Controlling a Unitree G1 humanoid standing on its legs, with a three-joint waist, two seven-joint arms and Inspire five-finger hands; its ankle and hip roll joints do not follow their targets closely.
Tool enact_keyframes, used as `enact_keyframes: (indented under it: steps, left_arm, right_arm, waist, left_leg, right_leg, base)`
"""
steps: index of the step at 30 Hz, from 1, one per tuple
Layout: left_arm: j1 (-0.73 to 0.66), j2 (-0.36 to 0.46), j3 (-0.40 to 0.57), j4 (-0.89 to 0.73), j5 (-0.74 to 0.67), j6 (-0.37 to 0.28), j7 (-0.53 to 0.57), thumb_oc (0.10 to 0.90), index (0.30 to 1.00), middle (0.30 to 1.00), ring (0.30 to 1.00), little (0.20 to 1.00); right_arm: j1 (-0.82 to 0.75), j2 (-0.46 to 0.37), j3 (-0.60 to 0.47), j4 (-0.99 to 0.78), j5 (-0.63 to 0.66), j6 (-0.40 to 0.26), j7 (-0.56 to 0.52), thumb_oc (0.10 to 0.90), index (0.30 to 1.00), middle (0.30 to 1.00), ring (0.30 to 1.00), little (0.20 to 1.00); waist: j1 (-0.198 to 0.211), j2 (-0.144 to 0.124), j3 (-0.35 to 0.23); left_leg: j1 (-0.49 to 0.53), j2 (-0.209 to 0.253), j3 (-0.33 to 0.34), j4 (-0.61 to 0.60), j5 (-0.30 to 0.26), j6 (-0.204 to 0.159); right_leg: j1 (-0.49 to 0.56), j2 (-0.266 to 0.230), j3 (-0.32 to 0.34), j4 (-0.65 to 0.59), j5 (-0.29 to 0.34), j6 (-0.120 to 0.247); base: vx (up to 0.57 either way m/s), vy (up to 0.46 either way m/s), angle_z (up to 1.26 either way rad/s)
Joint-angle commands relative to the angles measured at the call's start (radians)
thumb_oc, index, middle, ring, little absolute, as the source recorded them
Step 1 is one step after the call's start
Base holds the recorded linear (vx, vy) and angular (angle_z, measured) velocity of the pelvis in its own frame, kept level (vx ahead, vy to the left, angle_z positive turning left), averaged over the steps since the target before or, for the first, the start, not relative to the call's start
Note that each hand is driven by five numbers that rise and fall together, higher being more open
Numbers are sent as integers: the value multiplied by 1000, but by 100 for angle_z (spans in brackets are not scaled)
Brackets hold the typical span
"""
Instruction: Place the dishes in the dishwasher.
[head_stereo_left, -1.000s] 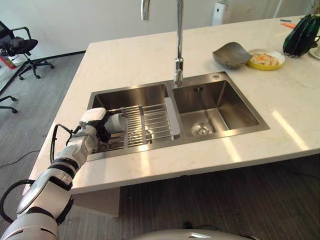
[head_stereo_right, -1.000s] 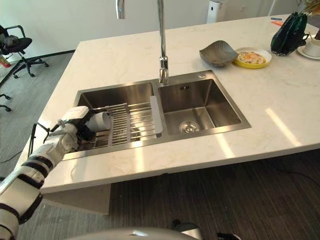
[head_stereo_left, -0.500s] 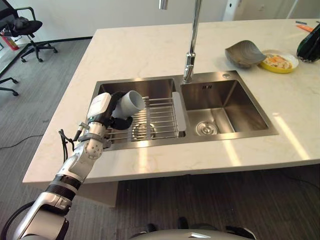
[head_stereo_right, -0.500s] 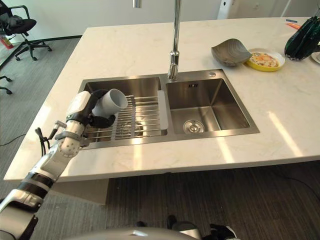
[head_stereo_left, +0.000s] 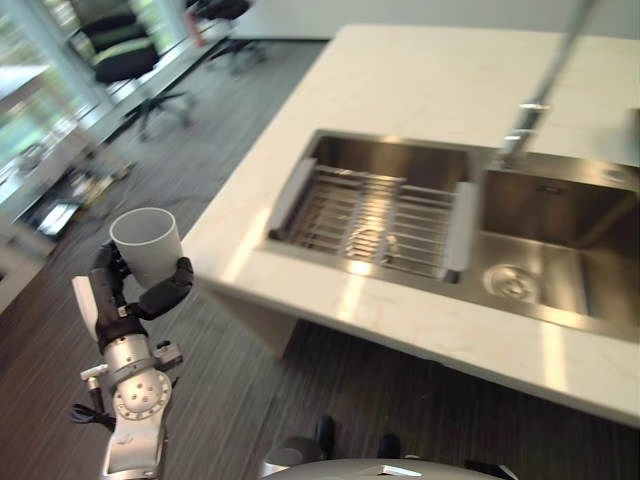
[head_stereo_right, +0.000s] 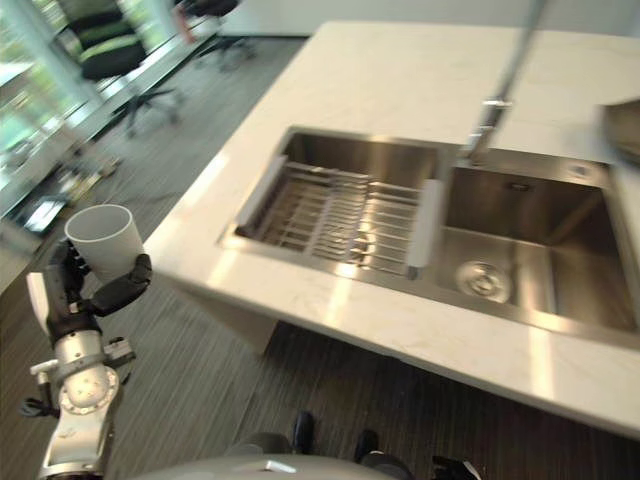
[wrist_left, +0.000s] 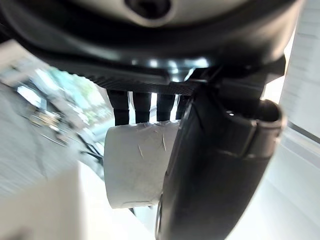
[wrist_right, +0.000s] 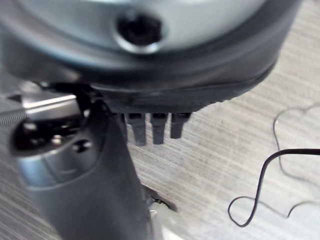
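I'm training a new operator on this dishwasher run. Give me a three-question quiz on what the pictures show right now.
1. True or false: the left robot hand holds the cup upright, mouth up.
2. Where is the cup? A) on the rack in the sink B) in the air over the floor, off the counter C) on the counter
3. Fill in: the rack lies across the ______ basin of the sink, by the robot's sides.

Key: 1 true; 2 B; 3 left.

office kitchenette | island sink (head_stereo_left: 560, 250) | drying rack (head_stereo_left: 375, 210) | office chairs (head_stereo_left: 125, 60)
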Motion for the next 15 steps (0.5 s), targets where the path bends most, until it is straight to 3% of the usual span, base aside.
enact_keyframes:
  steps: [1, 2, 4, 5, 6, 8, 11, 13, 14, 15]
  left_arm:
    - [-153, 107, 86, -133, 0, -117, 49, 400, 300, 300, 300, 300]
    - [-175, 119, 53, -146, 43, -109, 46, 400, 300, 300, 300, 300]
    - [-176, 120, 51, -147, 45, -108, 48, 400, 300, 300, 300, 300]
    - [-215, 149, 6, -172, 82, -114, 37, 400, 300, 300, 300, 300]
    - [-215, 149, 6, -172, 82, -114, 37, 400, 300, 300, 300, 300]
    - [-236, 159, -16, -179, 106, -104, 35, 400, 300, 300, 300, 300]
    - [-237, 162, -47, -199, 123, -87, 5, 400, 300, 300, 300, 300]
    - [-239, 164, -74, -217, 125, -76, -45, 400, 300, 300, 300, 300]
    - [-239, 164, -74, -217, 125, -76, -45, 400, 300, 300, 300, 300]
    - [-240, 171, -88, -221, 131, -74, -61, 400, 300, 300, 300, 300]
  right_arm:
    - [-53, -30, -9, 42, 2, -51, -37, 800, 900, 900, 900, 900]
    - [-38, -30, -38, 60, 14, -58, -53, 800, 900, 900, 900, 900]
    - [-37, -29, -39, 61, 14, -59, -54, 800, 900, 900, 900, 900]
    - [-28, -24, -57, 89, 28, -57, -56, 800, 900, 900, 900, 900]
    - [-28, -24, -57, 89, 28, -57, -56, 800, 900, 900, 900, 900]
    - [-33, -12, -72, 83, 45, -56, -54, 800, 900, 900, 900, 900]
    - [-26, 10, -98, 77, 87, -49, -56, 800, 900, 900, 900, 900]
    - [-33, 22, -132, 88, 116, -37, -65, 800, 900, 900, 900, 900]
    - [-33, 22, -132, 88, 116, -37, -65, 800, 900, 900, 900, 900]
    - [-47, 28, -130, 87, 117, -37, -72, 800, 900, 900, 900, 900]
  waist:
    - [-8, -20, 1]
    - [-34, -34, -13]
    - [-41, -32, -10]
    - [-75, -48, -34]
    - [-75, -48, -34]
    - [-93, -55, -44]
    - [-89, -51, -65]
    - [-81, -49, -76]
    - [-81, -49, -76]
    - [-72, -49, -75]
  left_leg:
    - [-49, 133, 250, 91, -107, 97]
    - [-28, 202, 358, 167, -148, 99]
    - [-32, 204, 348, 180, -156, 97]
    - [71, 312, 530, 233, -195, 63]
    - [71, 312, 530, 233, -195, 63]
    - [134, 355, 647, 226, -192, 47]
    - [156, 343, 689, 159, -207, 54]
    - [146, 279, 643, 99, -239, 88]
    - [146, 279, 643, 99, -239, 88]
    - [142, 250, 617, 85, -250, 108]
  right_leg:
    - [-14, -114, -39, -20, -18, 156]
    - [-6, -137, -160, -18, -23, 143]
    - [2, -134, -170, -20, -26, 143]
    - [28, -173, -301, -7, -16, 144]
    - [28, -173, -301, -7, -16, 144]
    - [48, -213, -402, 19, 4, 149]
    - [65, -266, -483, 46, 37, 164]
    - [73, -315, -495, 59, 83, 202]
    - [73, -315, -495, 59, 83, 202]
    - [79, -334, -489, 75, 92, 209]
  base:
    - [-344, -108, 196]
    - [-341, -113, 307]
    - [-187, -16, 256]
    - [-175, 49, 161]
    - [-235, 123, 185]
    - [-138, 208, 199]
    - [-63, 285, 243]
    - [37, 406, 92]
    - [56, 382, 84]
    - [54, 260, 74]
